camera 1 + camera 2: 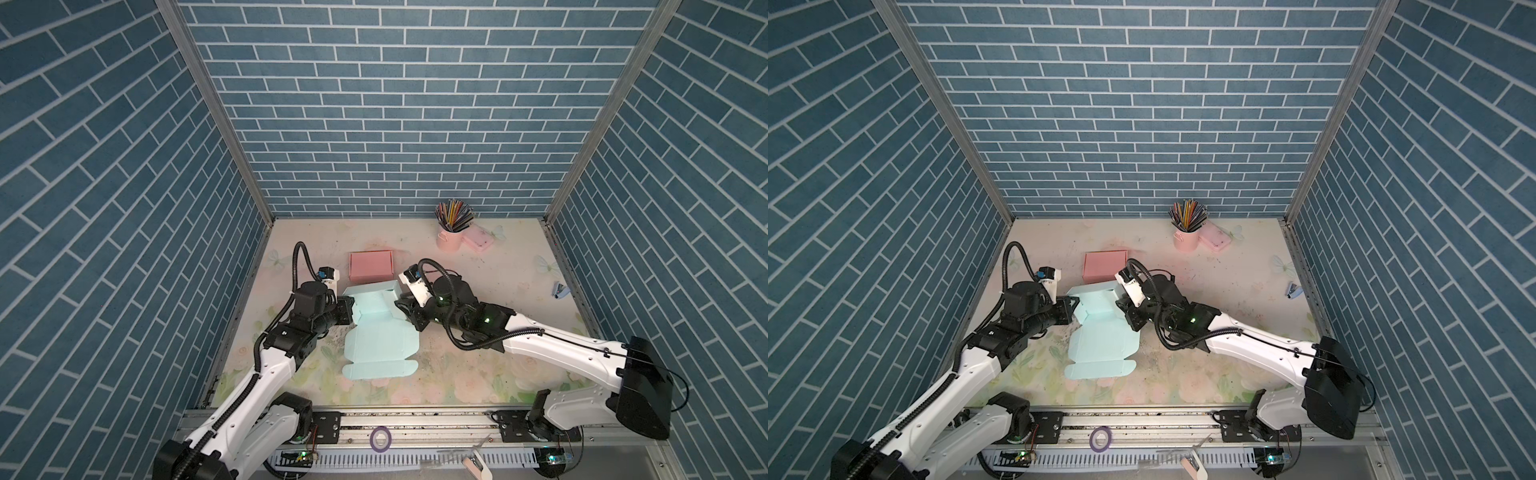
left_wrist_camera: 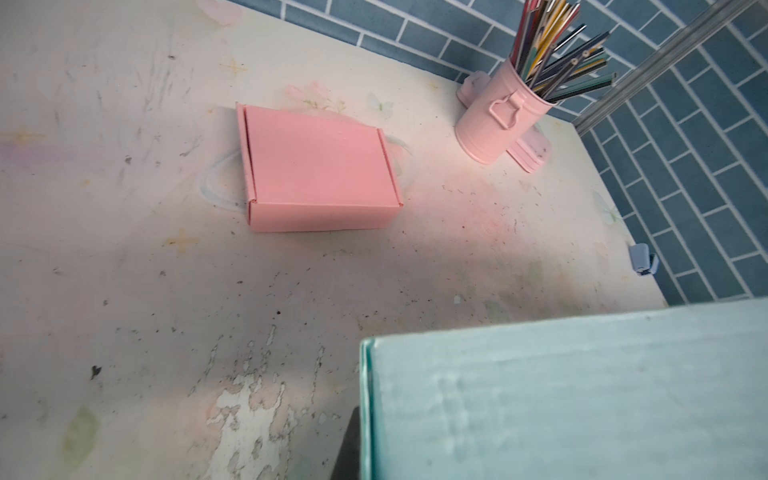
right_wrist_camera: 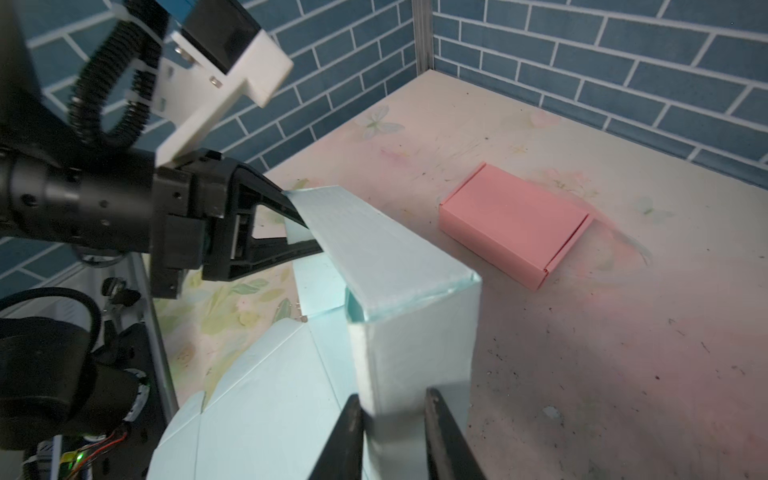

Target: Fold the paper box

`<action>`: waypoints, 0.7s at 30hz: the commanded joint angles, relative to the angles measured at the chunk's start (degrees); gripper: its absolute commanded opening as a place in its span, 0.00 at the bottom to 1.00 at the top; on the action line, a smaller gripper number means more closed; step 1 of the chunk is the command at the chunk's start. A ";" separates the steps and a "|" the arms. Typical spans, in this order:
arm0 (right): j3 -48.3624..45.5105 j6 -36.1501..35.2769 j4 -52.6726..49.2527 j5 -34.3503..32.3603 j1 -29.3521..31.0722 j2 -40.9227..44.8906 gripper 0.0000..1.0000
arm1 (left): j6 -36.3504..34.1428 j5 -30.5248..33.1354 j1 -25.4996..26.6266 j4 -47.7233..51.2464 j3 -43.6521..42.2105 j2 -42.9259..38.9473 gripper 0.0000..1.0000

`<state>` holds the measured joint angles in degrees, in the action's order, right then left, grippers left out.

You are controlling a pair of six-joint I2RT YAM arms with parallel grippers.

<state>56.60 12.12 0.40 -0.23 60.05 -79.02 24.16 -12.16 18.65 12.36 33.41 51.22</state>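
The light blue paper box (image 1: 380, 336) (image 1: 1100, 340) lies partly flat mid-table, its far end folded up into walls (image 3: 395, 249). My left gripper (image 1: 345, 308) (image 1: 1070, 309) (image 3: 309, 232) is shut on the left end of the raised back wall. In the left wrist view that wall (image 2: 561, 395) fills the near corner, with one dark finger (image 2: 348, 451) showing beside it. My right gripper (image 1: 400, 306) (image 1: 1121, 309) (image 3: 392, 405) straddles the upright right side wall, its jaws part open, not yet closed on the wall.
A folded pink box (image 1: 371, 266) (image 2: 320, 174) (image 3: 515, 224) sits just behind the blue one. At the back right stand a pink pencil cup (image 1: 449, 239) (image 2: 494, 120) and a pink case (image 1: 478, 240). A small blue stapler (image 1: 559, 289) lies by the right wall.
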 commanded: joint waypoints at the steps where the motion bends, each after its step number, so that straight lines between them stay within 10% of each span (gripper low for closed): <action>1: 2.70 1.91 -4.01 -9.87 1.24 -3.14 0.27 | 0.87 -0.56 0.42 -1.17 1.41 -1.16 0.00; 21: 14.08 -1.28 -11.37 -34.36 5.18 -15.10 0.16 | 5.00 7.46 6.40 -6.09 2.36 4.43 0.00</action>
<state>69.49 12.38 -9.10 -30.06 65.19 -92.09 28.23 -2.66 22.92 10.31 34.89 55.70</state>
